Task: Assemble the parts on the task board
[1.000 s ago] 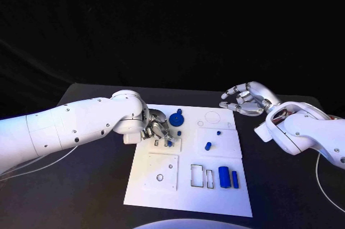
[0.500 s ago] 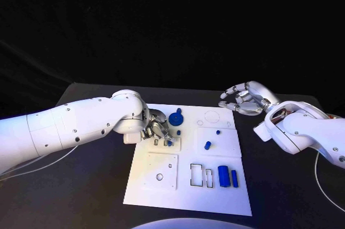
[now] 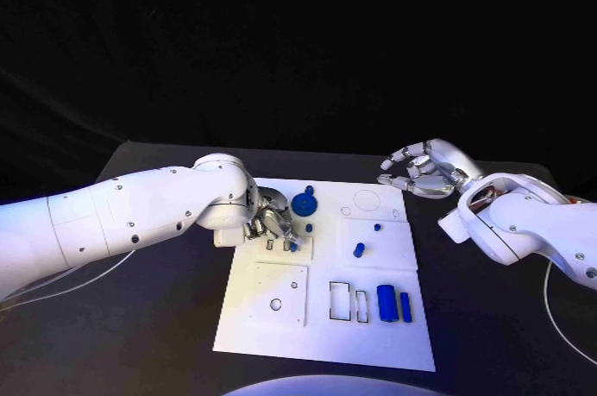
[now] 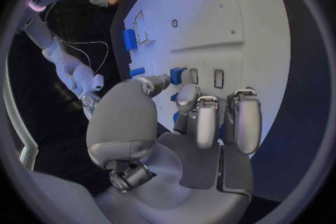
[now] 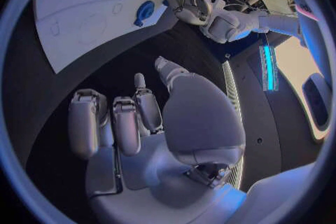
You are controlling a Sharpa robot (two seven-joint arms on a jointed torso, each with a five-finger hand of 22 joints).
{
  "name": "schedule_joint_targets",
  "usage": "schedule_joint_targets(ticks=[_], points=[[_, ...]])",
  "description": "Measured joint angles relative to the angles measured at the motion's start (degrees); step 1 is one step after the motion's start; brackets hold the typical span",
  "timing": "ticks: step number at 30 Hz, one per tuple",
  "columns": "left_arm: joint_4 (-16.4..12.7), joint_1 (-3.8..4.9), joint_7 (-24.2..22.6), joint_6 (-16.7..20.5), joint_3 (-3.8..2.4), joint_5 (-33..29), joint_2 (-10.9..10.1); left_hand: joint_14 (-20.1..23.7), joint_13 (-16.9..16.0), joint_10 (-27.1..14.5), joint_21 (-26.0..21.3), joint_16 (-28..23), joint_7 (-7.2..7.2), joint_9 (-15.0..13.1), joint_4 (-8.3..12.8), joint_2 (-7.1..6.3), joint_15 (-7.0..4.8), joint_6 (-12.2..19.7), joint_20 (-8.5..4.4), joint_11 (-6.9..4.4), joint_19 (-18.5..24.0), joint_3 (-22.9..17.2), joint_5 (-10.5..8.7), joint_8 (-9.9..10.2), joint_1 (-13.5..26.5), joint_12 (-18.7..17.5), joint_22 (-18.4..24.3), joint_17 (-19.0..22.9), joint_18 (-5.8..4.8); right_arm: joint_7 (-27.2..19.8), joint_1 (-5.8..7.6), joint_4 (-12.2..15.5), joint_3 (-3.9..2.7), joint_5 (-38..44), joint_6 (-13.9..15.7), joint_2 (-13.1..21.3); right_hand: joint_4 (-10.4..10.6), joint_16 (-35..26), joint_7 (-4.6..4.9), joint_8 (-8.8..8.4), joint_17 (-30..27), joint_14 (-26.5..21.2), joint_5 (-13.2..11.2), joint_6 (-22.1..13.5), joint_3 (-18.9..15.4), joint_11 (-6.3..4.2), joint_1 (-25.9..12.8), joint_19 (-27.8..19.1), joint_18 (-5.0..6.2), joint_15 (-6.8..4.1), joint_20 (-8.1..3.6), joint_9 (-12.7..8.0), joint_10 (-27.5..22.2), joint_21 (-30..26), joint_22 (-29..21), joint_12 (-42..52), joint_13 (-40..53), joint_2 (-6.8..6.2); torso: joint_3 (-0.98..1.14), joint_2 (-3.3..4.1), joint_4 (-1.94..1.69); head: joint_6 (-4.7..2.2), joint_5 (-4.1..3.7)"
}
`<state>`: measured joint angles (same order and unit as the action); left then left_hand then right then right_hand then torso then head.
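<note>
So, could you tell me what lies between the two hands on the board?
In the head view, a blue disc-shaped part and an empty round outline on the task board.

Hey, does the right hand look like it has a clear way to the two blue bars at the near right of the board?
Probably yes. The right hand hovers empty off the task board's far right corner, and nothing stands over the two blue bars. The left hand works on the other side.
</note>
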<state>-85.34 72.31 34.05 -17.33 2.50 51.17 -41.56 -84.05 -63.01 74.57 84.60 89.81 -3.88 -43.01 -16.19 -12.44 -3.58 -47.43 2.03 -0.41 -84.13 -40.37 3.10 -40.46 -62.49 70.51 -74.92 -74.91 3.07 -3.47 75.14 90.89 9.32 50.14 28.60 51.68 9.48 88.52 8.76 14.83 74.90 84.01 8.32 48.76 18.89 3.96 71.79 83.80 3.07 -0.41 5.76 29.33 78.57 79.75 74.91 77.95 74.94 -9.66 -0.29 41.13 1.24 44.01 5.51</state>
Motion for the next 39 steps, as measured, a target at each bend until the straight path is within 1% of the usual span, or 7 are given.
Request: schedule_joint_targets(ticks=[5, 8, 11, 12, 28, 34, 39], points=[[0.0, 0.06, -0.1, 0.0, -0.01, -0.1, 0.0, 0.0, 0.0, 0.0, 0.0, 0.0, 0.13, -1.0, 1.8, -0.35, -0.41, 0.3, -0.2, 0.0, 0.2, -4.6, -0.08, -0.4, -2.5, 0.0, 0.0, 0.0, 0.0, 0.0, 0.0, 0.0, 0.01, 0.0, -0.1, 0.0, 0.0, 0.0, 0.0, 0.0, 0.0, 0.0, 0.0, 0.0, 0.0, 0.0, 0.0, 0.0, 0.0, 0.0, 0.0, 0.0, 0.0, 0.0, 0.0, 0.0, 0.0, 0.0, 0.0, -0.03, -0.03, 0.07, -0.01], [0.0, 0.12, -0.1, 0.0, -0.07, -0.4, 0.0, 0.0, 0.0, 0.2, 0.0, 0.0, 0.1, -1.2, 4.0, -0.2, -0.41, 1.0, -0.41, -0.2, 0.0, -7.6, 1.97, -0.5, -3.5, 0.0, 0.0, 0.0, 0.0, 0.0, -0.01, 0.0, 0.02, 0.0, -0.1, 0.0, 0.0, 0.0, 0.0, 0.0, 0.0, 0.0, 0.0, 0.0, 0.0, 0.0, 0.0, 0.0, 0.0, 0.0, 0.0, 0.0, 0.0, 0.0, 0.0, 0.0, 0.0, 0.0, -0.01, -0.05, -0.04, 0.09, 0.0], [0.0, 0.12, -0.1, 0.0, -0.06, -0.6, 0.0, 0.0, 0.2, 0.2, 0.2, 0.0, 0.19, -1.2, 4.0, -0.23, -0.41, 1.5, -0.41, -0.2, 0.0, -7.6, 5.46, -1.5, -4.2, 0.0, 0.0, 0.0, 0.0, 0.0, -0.01, -0.1, 0.02, 0.0, -0.1, 0.0, 0.0, 0.0, 0.0, 0.0, 0.0, 0.0, 0.0, 0.0, 0.0, 0.0, 0.0, 0.0, 0.0, 0.0, 0.0, 0.0, 0.0, 0.0, 0.0, 0.0, 0.0, 0.0, -0.01, -0.06, -0.06, 0.18, 0.0], [0.0, 0.12, -0.1, 0.0, -0.05, -0.7, 0.0, 0.0, 0.3, 0.2, 0.2, 0.0, 0.11, -1.2, 4.0, -0.25, -0.41, 1.6, -0.41, -0.19, 0.0, -7.5, 6.04, -1.6, -4.2, -0.1, 0.0, 0.0, 0.0, 0.0, -0.01, -0.1, 0.03, 0.0, -0.2, 0.0, 0.0, 0.0, 0.0, 0.0, 0.0, 0.0, 0.0, 0.0, 0.0, 0.0, 0.0, 0.0, 0.0, 0.0, 0.0, 0.0, 0.0, 0.0, 0.0, 0.0, 0.0, 0.0, -0.01, -0.06, -0.07, 0.2, 0.01], [-0.3, -0.01, -0.1, 0.7, -0.07, -3.0, -0.8, 0.0, 0.4, 0.2, 0.2, 0.0, -0.3, -1.2, 4.0, -0.26, -0.41, 2.0, -0.4, -0.19, 0.0, -7.5, 9.51, -2.4, -4.2, -0.3, 0.0, 0.0, 0.0, 0.1, -0.06, -0.2, 0.06, 0.0, -0.4, 0.0, 0.2, 0.0, 0.0, 0.0, 0.0, 0.0, 0.0, 0.0, -0.2, 0.0, 0.0, 0.0, 0.0, 0.0, 0.0, 0.0, 0.0, 0.0, 0.0, 0.0, 0.0, 0.0, -0.02, -0.08, -0.09, 0.27, 0.1], [-1.9, -0.02, 0.0, 1.8, -0.2, -4.1, -2.0, 0.0, 0.1, 0.4, 0.5, 0.0, -0.31, -1.2, 4.0, -0.26, -0.41, 2.0, -0.4, 0.02, 0.0, -7.5, 10.73, -2.7, -4.2, -0.3, 0.0, 0.0, 0.0, 0.1, -0.07, -0.3, 0.07, 0.0, -0.4, 0.1, 0.2, 0.0, 0.0, 0.0, 0.0, 0.0, 0.0, 0.0, -0.2, 0.0, 0.0, 0.0, 0.0, 0.0, 0.0, 0.0, 0.0, 0.0, 0.0, 0.0, 0.0, 0.0, -0.01, -0.08, -0.09, 0.26, 0.18], [-3.9, -0.02, -0.4, 3.5, -0.27, -3.4, -3.4, 0.0, -0.4, 0.9, 0.5, 0.0, -0.33, -1.2, 4.0, -0.26, -0.4, 2.0, -0.4, -0.28, 0.0, -7.5, 11.72, -2.7, -4.2, 0.0, 0.0, 0.0, 0.0, 0.1, -0.08, -0.4, 0.07, 0.0, -0.4, 0.1, 0.2, 0.0, 0.0, 0.0, 0.0, 0.0, 0.0, 0.0, -0.2, 0.0, 0.0, 0.0, 0.0, 0.0, 0.0, 0.0, 0.0, 0.0, 0.0, 0.0, 0.0, 0.0, 0.03, -0.1, -0.1, 0.23, 0.21]])
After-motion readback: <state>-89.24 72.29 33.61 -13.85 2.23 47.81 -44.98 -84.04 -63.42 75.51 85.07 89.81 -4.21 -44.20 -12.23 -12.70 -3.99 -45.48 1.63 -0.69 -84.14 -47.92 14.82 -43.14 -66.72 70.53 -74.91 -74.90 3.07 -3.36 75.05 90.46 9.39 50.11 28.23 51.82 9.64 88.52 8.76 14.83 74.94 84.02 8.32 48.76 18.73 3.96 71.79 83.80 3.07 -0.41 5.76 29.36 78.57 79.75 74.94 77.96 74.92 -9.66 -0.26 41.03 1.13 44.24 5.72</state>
